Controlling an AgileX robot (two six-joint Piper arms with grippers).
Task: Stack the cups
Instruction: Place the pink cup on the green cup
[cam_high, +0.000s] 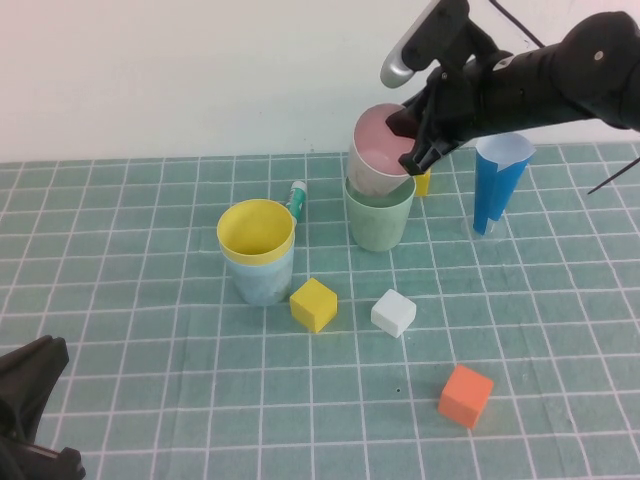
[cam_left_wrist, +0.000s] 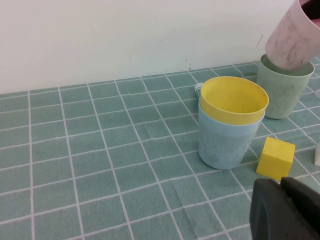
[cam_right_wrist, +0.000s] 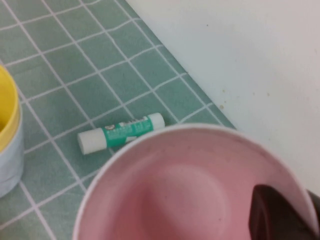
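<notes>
High view first, nearest edge: the left gripper (cam_high: 35, 400) sits parked in the lower left corner of the frame, dark and low, its jaws pressed together on nothing, well apart from every cup. Further up the green tiled mat (cam_high: 150, 330) lie three loose cubes: an orange cube (cam_high: 465, 395) at lower right, a white cube (cam_high: 393, 313) near the centre, and a yellow cube (cam_high: 314, 304) just beside the first stack. That stack stands left of centre, the yellow cup (cam_high: 257, 232) nested inside the light blue cup (cam_high: 262, 278), both upright (the left wrist view shows the yellow rim riding just above the blue one). Beyond it, a small white and green tube (cam_high: 297, 199) lies on the mat. At upper centre the pale green cup (cam_high: 379, 220) stands upright, and the pink cup (cam_high: 380, 152) is tilted with its base dipping into the green cup's mouth. The right gripper (cam_high: 415, 140) reaches in from the upper right, pinching the pink cup's rim with narrow jaws, one finger inside the wall. A tall blue cone (cam_high: 497, 180) stands at upper right, beside the arm.
</notes>
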